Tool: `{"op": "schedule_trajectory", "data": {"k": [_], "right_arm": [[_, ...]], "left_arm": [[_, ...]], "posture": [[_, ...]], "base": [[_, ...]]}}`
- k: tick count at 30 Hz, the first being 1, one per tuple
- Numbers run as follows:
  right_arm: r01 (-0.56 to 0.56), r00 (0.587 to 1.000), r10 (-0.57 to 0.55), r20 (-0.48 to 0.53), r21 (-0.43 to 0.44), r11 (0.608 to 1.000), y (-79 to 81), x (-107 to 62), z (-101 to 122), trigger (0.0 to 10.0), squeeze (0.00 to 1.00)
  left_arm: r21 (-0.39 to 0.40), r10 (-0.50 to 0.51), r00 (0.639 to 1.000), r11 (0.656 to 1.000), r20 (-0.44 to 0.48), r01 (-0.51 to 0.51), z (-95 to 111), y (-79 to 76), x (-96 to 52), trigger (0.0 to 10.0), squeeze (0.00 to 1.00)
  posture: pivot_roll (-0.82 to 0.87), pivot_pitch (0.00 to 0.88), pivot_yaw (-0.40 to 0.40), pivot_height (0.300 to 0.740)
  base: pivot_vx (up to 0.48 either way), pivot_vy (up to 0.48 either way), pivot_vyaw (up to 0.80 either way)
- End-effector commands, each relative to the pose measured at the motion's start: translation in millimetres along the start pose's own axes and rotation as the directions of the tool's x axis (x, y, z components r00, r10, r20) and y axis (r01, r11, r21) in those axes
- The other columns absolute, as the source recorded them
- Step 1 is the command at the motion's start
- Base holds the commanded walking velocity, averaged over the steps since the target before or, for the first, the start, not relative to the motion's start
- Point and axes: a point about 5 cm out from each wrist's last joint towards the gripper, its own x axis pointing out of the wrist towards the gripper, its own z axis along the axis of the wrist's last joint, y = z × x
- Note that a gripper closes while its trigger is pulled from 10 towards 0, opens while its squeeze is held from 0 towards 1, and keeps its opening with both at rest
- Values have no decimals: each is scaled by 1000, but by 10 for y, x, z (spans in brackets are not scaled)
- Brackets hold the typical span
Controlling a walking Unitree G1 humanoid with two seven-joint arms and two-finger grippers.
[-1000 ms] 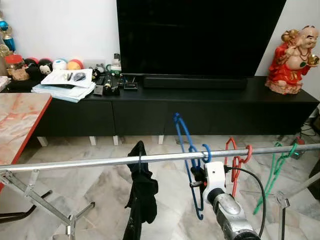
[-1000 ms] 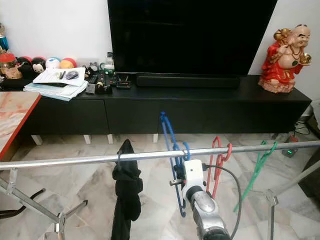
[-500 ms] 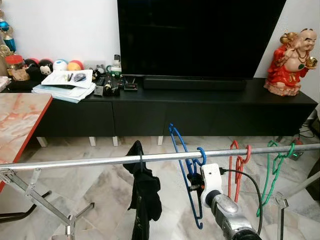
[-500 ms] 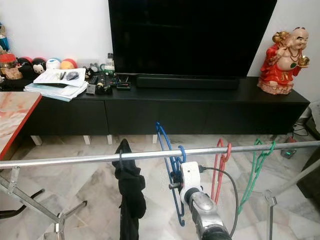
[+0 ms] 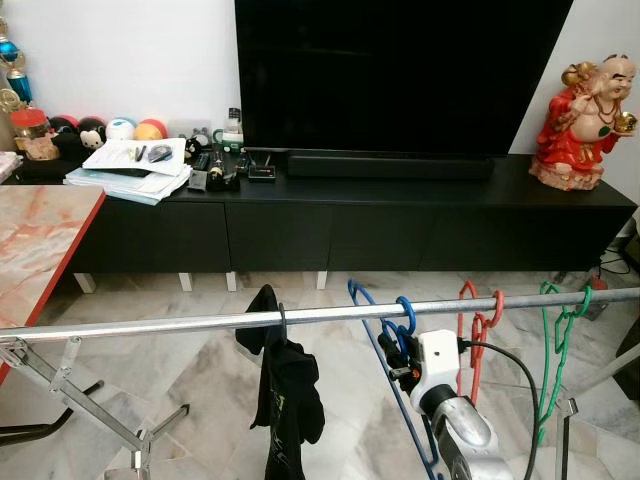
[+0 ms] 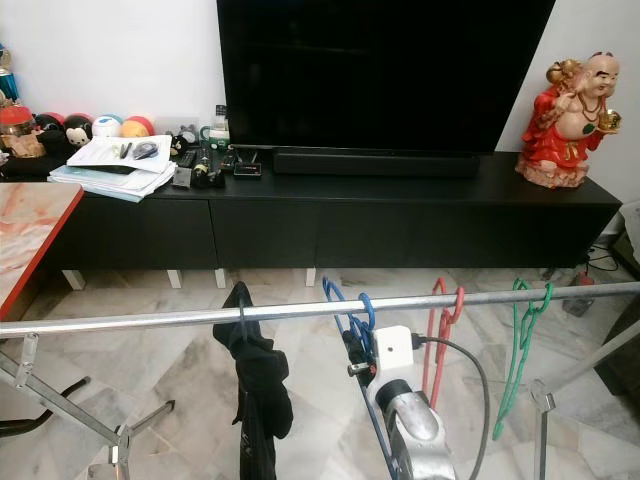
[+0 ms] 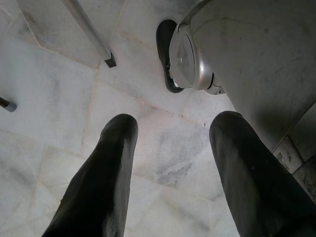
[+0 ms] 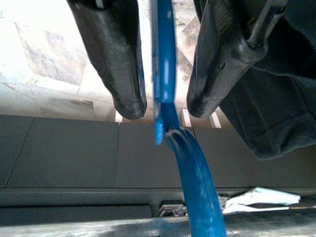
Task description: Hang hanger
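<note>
A blue hanger (image 5: 392,335) has its hook over the silver rail (image 5: 200,322), between a black garment (image 5: 285,385) and a red hanger (image 5: 476,322). My right gripper (image 5: 399,356) reaches up to the blue hanger just under the rail. In the right wrist view the blue hanger's bar (image 8: 165,64) runs between the two fingers (image 8: 121,59), with a thin gap on each side, so the gripper (image 8: 160,106) is open around it. My left gripper (image 7: 173,163) hangs open over the marble floor with nothing in it.
A green hanger (image 5: 555,335) hangs further right on the rail. The rack's folding legs (image 5: 70,390) stand at lower left. A marble table (image 5: 35,250) is at left. Behind the rack are a black TV console (image 5: 400,215), a TV and a red statue (image 5: 588,120).
The blue hanger has come down, and its hook now rests on the rail. My right gripper has risen a little. The green hanger has swung slightly.
</note>
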Motion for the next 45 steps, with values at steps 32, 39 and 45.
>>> {"op": "schedule_trajectory", "data": {"k": [32,39,45], "right_arm": [[503,864,-501,-51,143,853,-351,-1050,-389,10000,0],[492,870,-489,-56,140,859,-295,-1044,-431,10000,0],[488,873,-485,-55,138,862,-314,-1010,-416,10000,0]], "left_arm": [[31,24,1000,999,-18,-24,-77,49,-15,10000,0],[34,23,999,999,-23,-23,-96,51,-18,10000,0],[39,22,999,999,-23,-21,-98,52,-18,10000,0]], "posture": [[108,0,-63,740],[104,0,-59,740],[103,0,-58,740]], "base": [[0,0,0],[0,0,0],[0,0,0]]}}
